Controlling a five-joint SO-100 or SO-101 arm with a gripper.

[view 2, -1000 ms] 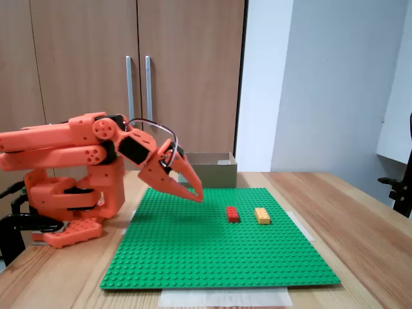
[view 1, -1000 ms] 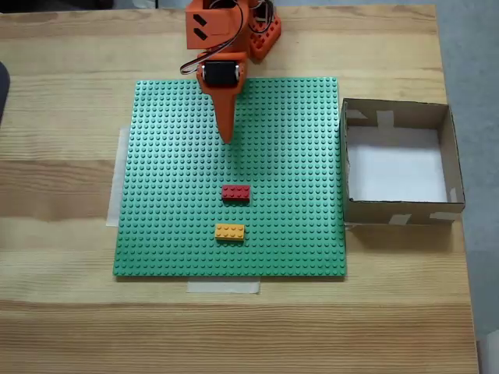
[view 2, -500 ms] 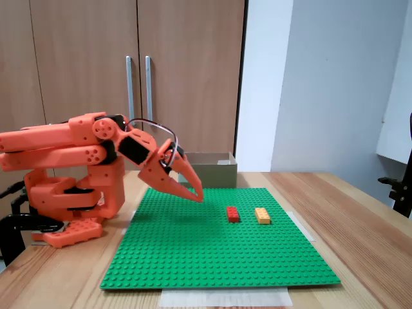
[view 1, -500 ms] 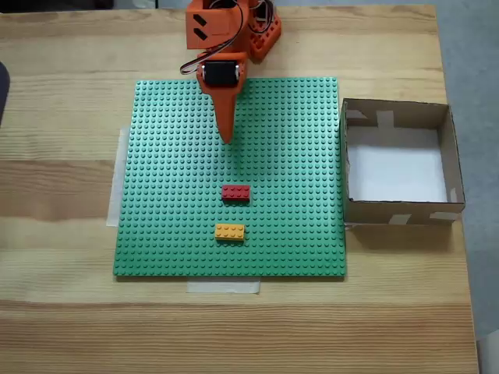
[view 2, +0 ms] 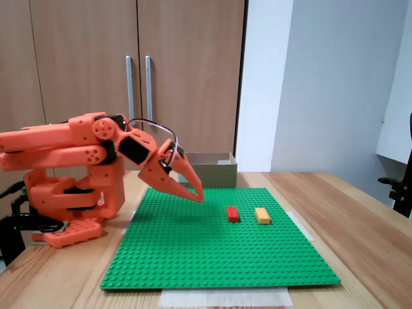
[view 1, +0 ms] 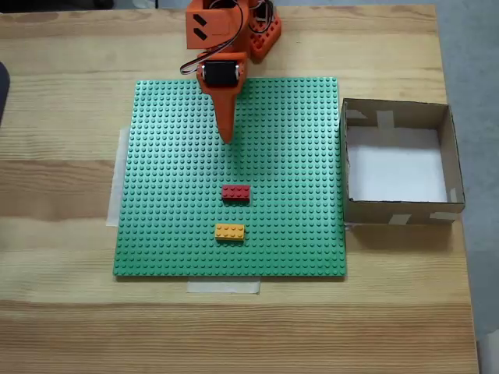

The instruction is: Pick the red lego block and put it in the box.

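The red lego block [view 1: 235,192] lies flat on the green studded baseplate [view 1: 171,210], also seen as the red lego block [view 2: 233,214] from the side. The orange gripper [view 1: 227,137] hangs above the baseplate, short of the red block, its fingers together with nothing between them; from the side the gripper [view 2: 198,196] points down at a slant, its tips just above the studs. The box [view 1: 398,210] stands off the baseplate's right edge, brown walls, white bottom; in the side view the box [view 2: 209,172] sits behind the arm.
An orange-yellow brick [view 1: 229,231] lies just beyond the red block, also as the brick [view 2: 262,215]. The arm's orange base [view 2: 71,193] sits at the table's far end. Wooden cabinet doors stand behind the table.
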